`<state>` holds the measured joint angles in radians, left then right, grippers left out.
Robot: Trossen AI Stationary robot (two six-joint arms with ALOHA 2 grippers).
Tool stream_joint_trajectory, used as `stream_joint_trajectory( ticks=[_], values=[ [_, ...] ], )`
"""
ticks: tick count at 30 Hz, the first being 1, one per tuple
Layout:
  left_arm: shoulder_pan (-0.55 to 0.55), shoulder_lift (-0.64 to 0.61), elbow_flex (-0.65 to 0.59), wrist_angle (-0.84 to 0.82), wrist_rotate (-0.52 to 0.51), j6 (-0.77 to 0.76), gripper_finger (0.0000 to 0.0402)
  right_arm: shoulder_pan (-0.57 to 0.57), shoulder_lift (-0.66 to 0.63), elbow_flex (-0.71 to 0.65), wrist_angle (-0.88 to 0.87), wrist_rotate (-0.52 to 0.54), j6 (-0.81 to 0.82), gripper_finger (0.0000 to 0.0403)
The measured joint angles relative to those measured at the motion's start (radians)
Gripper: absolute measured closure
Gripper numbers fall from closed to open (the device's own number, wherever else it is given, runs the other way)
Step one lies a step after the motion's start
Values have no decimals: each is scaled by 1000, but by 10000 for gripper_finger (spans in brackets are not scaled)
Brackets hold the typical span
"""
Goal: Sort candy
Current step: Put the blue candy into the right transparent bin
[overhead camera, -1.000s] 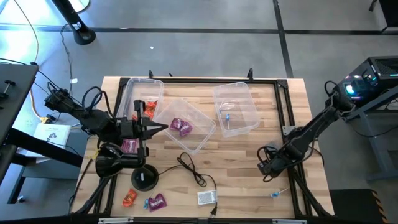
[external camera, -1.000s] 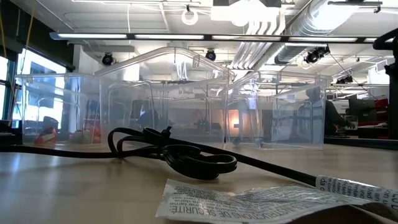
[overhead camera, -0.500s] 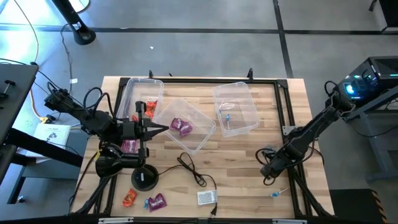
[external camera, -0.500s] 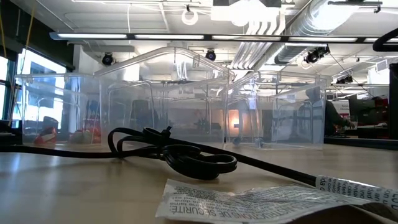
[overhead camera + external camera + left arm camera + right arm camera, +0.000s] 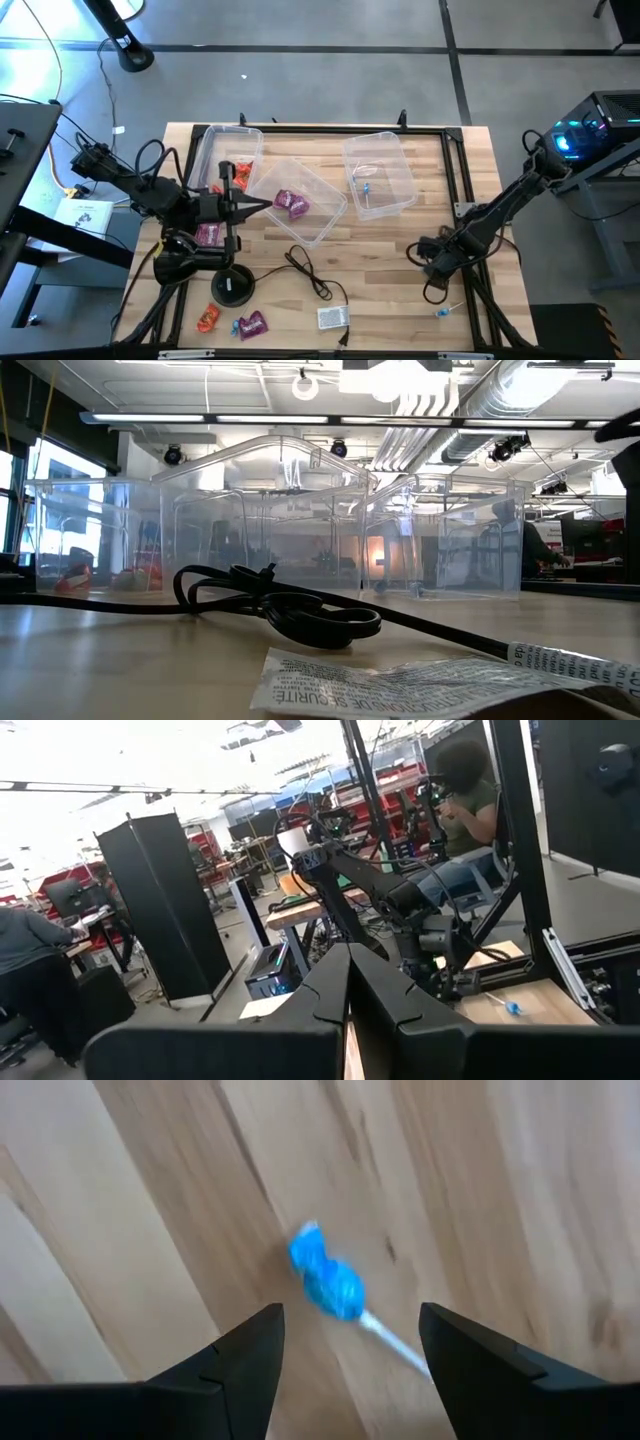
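1. Right gripper [image 5: 428, 255] sits low over the wooden table [image 5: 400, 260] at lower right of the overhead frame, jaws spread wide, holding nothing.
2. In its wrist view a blue lollipop [image 5: 328, 1280] lies on the bare wood between the two dark fingers [image 5: 232, 1370], touching neither; white stick trails off toward the lower right.
3. Overhead, that blue lollipop [image 5: 442, 312] lies near the table's lower right edge, just below the right gripper.
4. Left gripper [image 5: 262, 204] is at centre left of the overhead frame, jaws pressed together, nothing in them, its tip by the middle bin [image 5: 322, 225].
5. Candy placement: orange-red pieces [image 5: 232, 176] in the left bin [image 5: 205, 150]; purple piece [image 5: 292, 203] in the tilted middle bin; blue piece [image 5: 366, 187] in the right bin [image 5: 400, 165].
6. Loose on the table at lower left: an orange candy [image 5: 207, 318] and a purple candy [image 5: 250, 324] side by side; another purple candy [image 5: 209, 235] lies under the left arm.
7. Black cable [image 5: 305, 268] curls at centre bottom, running to a small white paper label.
8. A seated person [image 5: 465, 795] shows in the left wrist view, beyond the table.
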<state>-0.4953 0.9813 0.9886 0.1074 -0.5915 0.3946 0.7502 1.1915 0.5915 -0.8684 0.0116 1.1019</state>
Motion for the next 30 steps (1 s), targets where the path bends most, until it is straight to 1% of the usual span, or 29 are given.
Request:
stream_joint_trajectory(
  ticks=[3,10,13,18,21,23,25,27,30],
  values=[
    [0,0,0,-16,0,-1,402,3,0,0,-11,-45,-4,176],
    [0,0,0,-15,0,-13,402,10,0,-2,-5,-27,-56,176],
    [0,0,0,-24,0,-25,402,10,0,-41,33,-27,-57,176],
    [0,0,0,-40,0,-27,401,10,-3,-120,169,-50,-28,176],
    [0,0,0,-40,0,-27,401,10,-3,-133,183,-45,-18,183],
    [0,0,0,-39,0,-27,402,10,-2,-127,176,-42,-21,201],
    [0,0,0,-38,0,-27,402,10,0,-114,166,-41,-31,232],
    [0,0,1,-37,0,-27,402,10,2,-107,177,-38,-35,276],
    [0,0,1,-37,0,-26,401,10,1,-99,223,-42,-32,352]
  ],
)
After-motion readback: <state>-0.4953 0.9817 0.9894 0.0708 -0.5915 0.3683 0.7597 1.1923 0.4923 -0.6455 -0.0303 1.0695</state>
